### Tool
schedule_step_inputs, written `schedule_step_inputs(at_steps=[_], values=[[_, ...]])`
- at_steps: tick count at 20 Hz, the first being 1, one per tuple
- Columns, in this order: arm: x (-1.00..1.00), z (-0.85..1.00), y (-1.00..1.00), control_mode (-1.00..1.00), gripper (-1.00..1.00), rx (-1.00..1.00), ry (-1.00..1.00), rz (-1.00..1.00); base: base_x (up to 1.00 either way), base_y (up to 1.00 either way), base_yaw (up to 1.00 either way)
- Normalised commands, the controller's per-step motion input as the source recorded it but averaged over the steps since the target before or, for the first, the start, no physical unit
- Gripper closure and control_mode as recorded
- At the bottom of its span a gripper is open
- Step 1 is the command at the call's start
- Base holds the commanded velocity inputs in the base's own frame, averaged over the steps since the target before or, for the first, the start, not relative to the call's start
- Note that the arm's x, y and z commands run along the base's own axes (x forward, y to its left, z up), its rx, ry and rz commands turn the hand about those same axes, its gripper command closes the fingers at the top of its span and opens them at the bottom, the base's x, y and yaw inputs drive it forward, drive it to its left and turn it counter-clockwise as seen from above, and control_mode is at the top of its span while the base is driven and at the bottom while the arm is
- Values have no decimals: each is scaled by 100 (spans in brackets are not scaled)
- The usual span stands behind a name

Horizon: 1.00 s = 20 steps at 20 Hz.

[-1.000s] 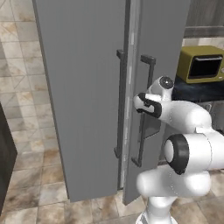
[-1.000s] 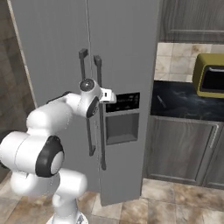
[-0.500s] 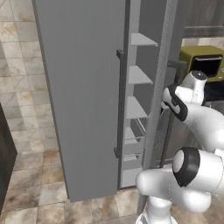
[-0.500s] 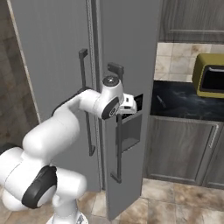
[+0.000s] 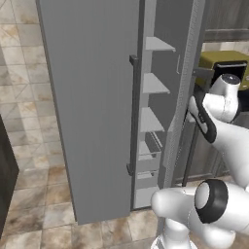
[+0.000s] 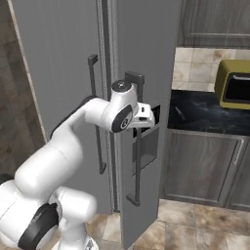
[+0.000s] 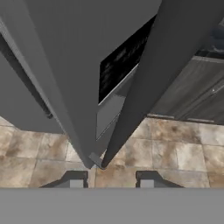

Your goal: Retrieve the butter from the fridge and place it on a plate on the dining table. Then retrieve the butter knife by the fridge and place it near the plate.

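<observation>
The tall grey fridge point(image 5: 87, 97) point(image 6: 58, 58) has its left door closed and its right door point(image 6: 141, 44) swung partly open, baring pale shelves point(image 5: 151, 121). None of the shelf parts that show carries butter. My gripper point(image 6: 144, 118) point(image 5: 193, 108) is at the right door's dark bar handle point(image 6: 138, 161). In the hand view the fingertips point(image 7: 76, 183) stand apart on either side of the handle's point(image 7: 144, 87) upper part, the gripper point(image 7: 111, 181) open and not pinching it. A thin grey sliver point(image 6: 179, 113) lies on the black counter; I cannot tell if it is the butter knife. Plate and dining table are out of view.
Right of the fridge runs a black counter point(image 6: 205, 114) over grey wood cabinets point(image 6: 200, 161), with a yellow microwave point(image 6: 234, 83) point(image 5: 221, 65) on top. The open door stands between the arm and the counter. Tiled floor point(image 5: 29, 160) spreads to the left.
The right fridge door went from closed to partly open, pulled by the handle, and the hand swung right with it. The jaws, shut on the handle before, have parted.
</observation>
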Motion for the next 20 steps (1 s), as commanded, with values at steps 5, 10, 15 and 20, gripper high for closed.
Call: schedule_step_inputs(at_steps=[5, 10, 15, 20], values=[[-60, 15, 64, -100, -100, -25, 0, -10, 0, 0, 0], [-39, 27, 96, -100, -100, -36, 1, -15, 0, 0, 0], [0, 18, 94, -100, -100, -38, 12, -10, 0, 0, 0], [41, 0, 55, -100, -100, -21, 0, 1, 0, 0, 0]])
